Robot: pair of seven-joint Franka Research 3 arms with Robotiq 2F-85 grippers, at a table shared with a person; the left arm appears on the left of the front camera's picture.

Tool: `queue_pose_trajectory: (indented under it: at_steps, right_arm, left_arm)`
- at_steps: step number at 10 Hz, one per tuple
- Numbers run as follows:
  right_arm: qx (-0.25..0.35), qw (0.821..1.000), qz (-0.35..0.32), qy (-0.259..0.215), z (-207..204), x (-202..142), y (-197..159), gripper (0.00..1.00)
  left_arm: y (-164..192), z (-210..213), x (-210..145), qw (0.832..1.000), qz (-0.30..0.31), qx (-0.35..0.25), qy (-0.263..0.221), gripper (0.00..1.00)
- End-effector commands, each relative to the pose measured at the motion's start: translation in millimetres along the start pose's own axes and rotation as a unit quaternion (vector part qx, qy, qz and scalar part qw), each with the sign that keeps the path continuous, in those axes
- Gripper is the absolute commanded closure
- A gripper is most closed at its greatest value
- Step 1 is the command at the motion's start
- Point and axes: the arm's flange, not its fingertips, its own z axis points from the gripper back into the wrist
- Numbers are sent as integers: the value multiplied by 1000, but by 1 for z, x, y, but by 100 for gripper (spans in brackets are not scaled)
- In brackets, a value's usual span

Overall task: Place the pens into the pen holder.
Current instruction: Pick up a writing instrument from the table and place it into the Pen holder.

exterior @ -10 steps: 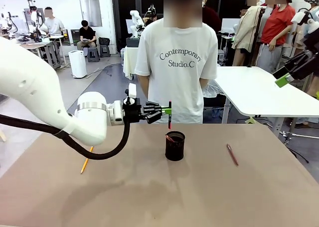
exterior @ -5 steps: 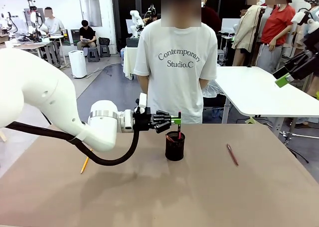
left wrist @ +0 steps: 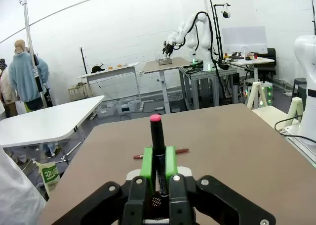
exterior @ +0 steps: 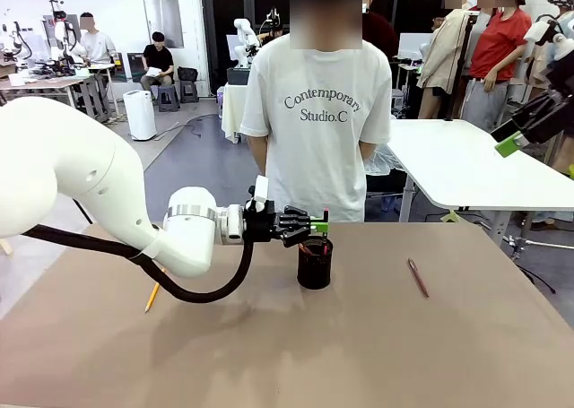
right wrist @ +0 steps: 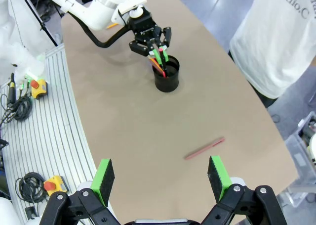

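Pen holder (exterior: pixel 315 263): black, mesh-patterned.
Pen above holder (left wrist: pixel 157 136): black, tipped pink-red.
Pen right of holder (exterior: pixel 418 277): dark maroon is seen.
Pencil left of holder (exterior: pixel 156 288): yellow-orange.
Table (exterior: pixel 377 354): plain brown.
Left gripper (exterior: pixel 320 221): black, padded in green.
Shirt (exterior: pixel 314 157): white, printed with dark lettering.

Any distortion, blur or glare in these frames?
Left wrist view: fisheye bows the wall line, pen sharp. Right wrist view: table edge curves, holder crisp. Front view: soft shadows on table, no glare.

Just below the left tool (exterior: pixel 321 220) the pen holder (exterior: pixel 315 269) blocks descent; rightward the desk (exterior: pixel 368 336) lies bare to the maroon pen (exterior: pixel 418 278).
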Motion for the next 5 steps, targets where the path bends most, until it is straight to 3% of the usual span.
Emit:
queue_pose_trajectory:
  at_steps: [1, 4, 5]
  right_arm:
    - [0, 1000, 2, 0, 2, 2, 1, 0]
    - [0, 1000, 2, 0, 2, 2, 1, 0]
    - [0, 1000, 2, 0, 2, 2, 1, 0]
  left_arm:
    - [4, -1, 2, 1000, -8, -7, 5, 60]
    - [3, 0, 10, 1000, -18, -8, 4, 0]
    - [2, -1, 13, 1000, -19, -13, 5, 0]
